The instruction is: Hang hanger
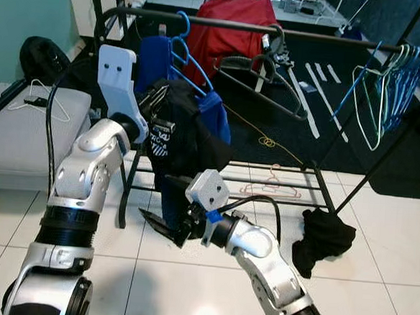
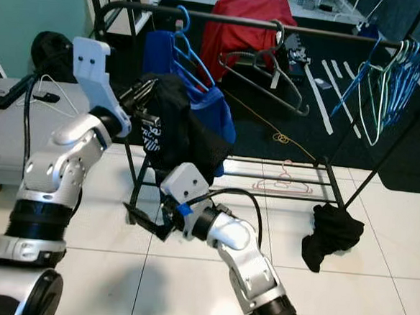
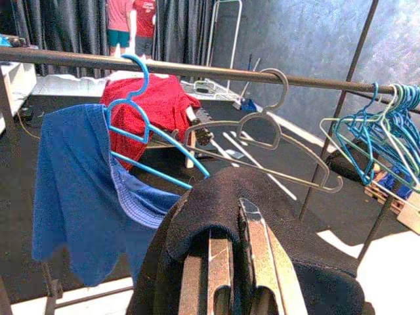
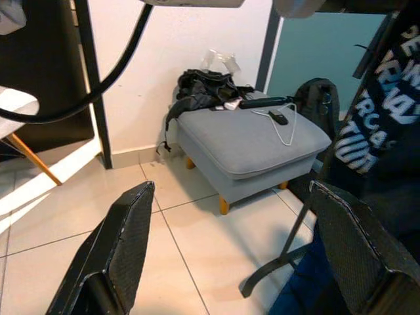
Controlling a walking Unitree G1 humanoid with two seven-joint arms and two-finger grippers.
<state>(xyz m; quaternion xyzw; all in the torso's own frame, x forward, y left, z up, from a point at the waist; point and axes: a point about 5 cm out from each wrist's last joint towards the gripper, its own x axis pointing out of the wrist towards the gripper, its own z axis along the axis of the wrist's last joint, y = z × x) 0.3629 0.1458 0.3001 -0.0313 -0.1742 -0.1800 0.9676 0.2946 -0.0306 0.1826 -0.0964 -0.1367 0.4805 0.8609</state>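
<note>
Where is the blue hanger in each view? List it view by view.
Left eye view: blue hanger hooked on black rail, upper centre-left.
Right eye view: same spot, left of the grey hanger.
Left wrist view: hung on the rail beside the blue garment.
Right wrist view: faces the grey ottoman instead.
Shared landmark: the black rail.

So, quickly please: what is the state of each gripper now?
Left gripper: closed, holding the black garment.
Right gripper: fingers open, holding nothing.

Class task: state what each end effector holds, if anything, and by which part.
Left end effector grips the black garment at a bunched fold near its top. Right end effector is open, holding nothing.
</note>
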